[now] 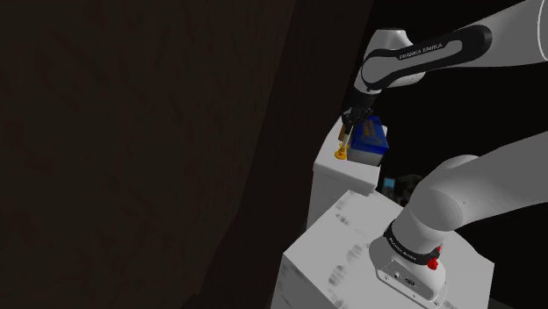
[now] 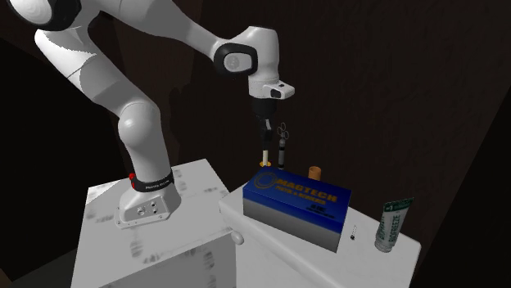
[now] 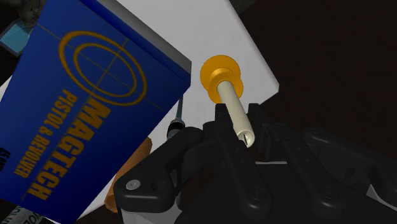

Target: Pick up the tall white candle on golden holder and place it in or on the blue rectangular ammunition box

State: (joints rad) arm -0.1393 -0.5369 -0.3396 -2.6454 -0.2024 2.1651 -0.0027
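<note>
A tall cream-white candle (image 3: 233, 111) stands upright in a golden holder (image 3: 221, 75) near a corner of the white table (image 3: 205, 28), right beside the blue ammunition box (image 3: 83, 108). My gripper (image 3: 238, 125) comes down from above and is shut on the candle's upper part, with a black finger on each side. From the shoulder view the gripper (image 1: 349, 123) is just above the holder (image 1: 340, 154), and the box (image 1: 371, 139) lies next to it. In the second exterior view the gripper (image 2: 266, 133) and candle (image 2: 264, 155) rise behind the box (image 2: 296, 200), which partly hides the holder.
A green tube (image 2: 393, 223) stands at the table's far end. A small brown object (image 2: 314, 172) and a thin dark tool (image 2: 282, 141) sit behind the box. My white stand (image 2: 156, 221) adjoins the table. Dark walls surround the scene, and the table edge is close to the holder.
</note>
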